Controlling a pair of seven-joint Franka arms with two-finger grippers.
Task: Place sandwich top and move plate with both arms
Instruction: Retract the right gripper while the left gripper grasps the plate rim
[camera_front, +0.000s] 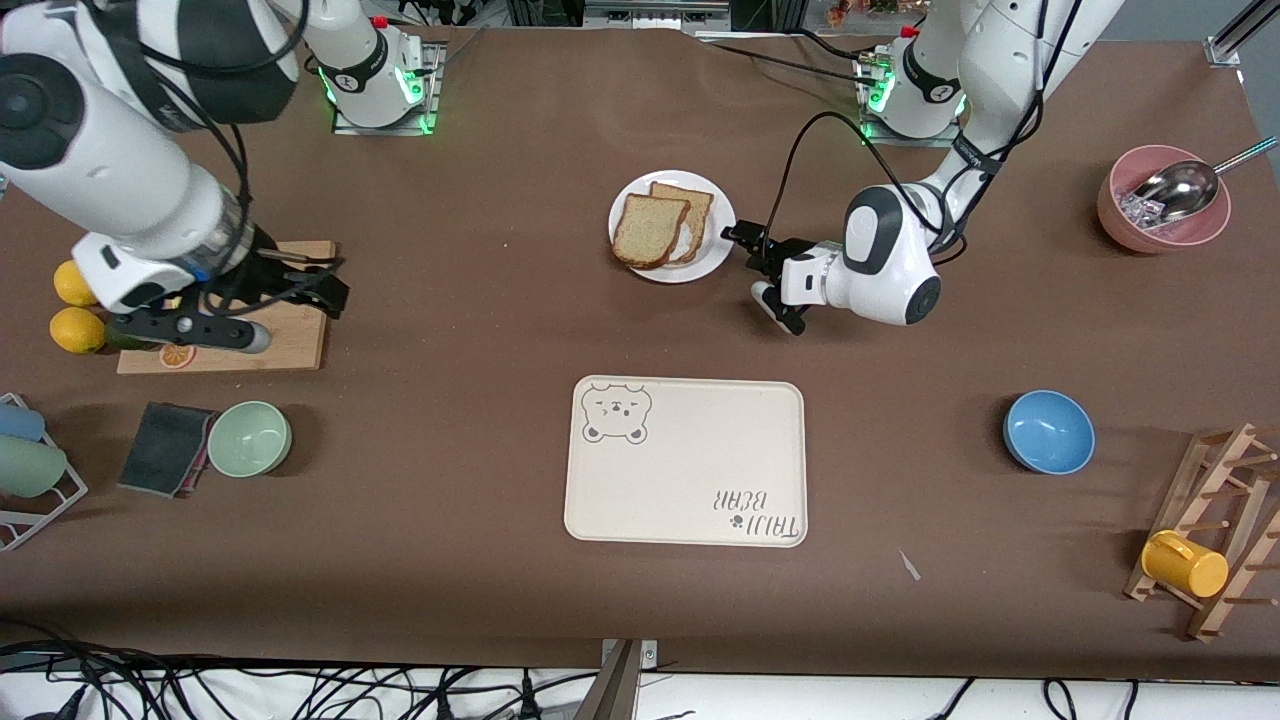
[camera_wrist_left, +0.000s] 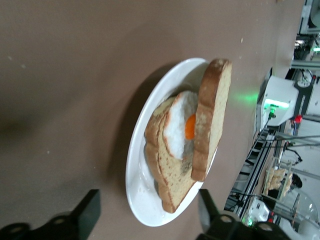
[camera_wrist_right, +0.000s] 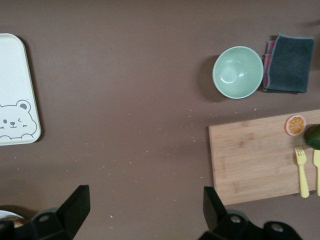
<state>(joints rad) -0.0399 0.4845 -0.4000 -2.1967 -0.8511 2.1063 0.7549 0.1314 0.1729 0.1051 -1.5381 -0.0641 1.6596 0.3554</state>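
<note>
The white plate (camera_front: 705, 262) sits on the brown table, farther from the front camera than the tray. On it the sandwich top (camera_front: 648, 230) leans over a slice bearing a fried egg (camera_wrist_left: 189, 127), offset from it. Low at the plate's edge toward the left arm's end, my left gripper (camera_front: 757, 272) is open. In the left wrist view its fingers (camera_wrist_left: 87, 210) straddle the plate's rim (camera_wrist_left: 142, 195) with gaps on both sides. My right gripper (camera_front: 335, 285) moves open over the table beside the cutting board; nothing lies between its fingertips (camera_wrist_right: 77, 200).
A cream bear-print tray (camera_front: 690, 470) lies nearer the camera than the plate. Toward the right arm's end are a cutting board (camera_front: 290, 340), lemons (camera_front: 75, 330), a green bowl (camera_front: 249, 438) and a dark cloth (camera_front: 165, 450). Toward the left arm's end: blue bowl (camera_front: 1048, 431), pink bowl (camera_front: 1125, 225), cup rack (camera_front: 1215, 470).
</note>
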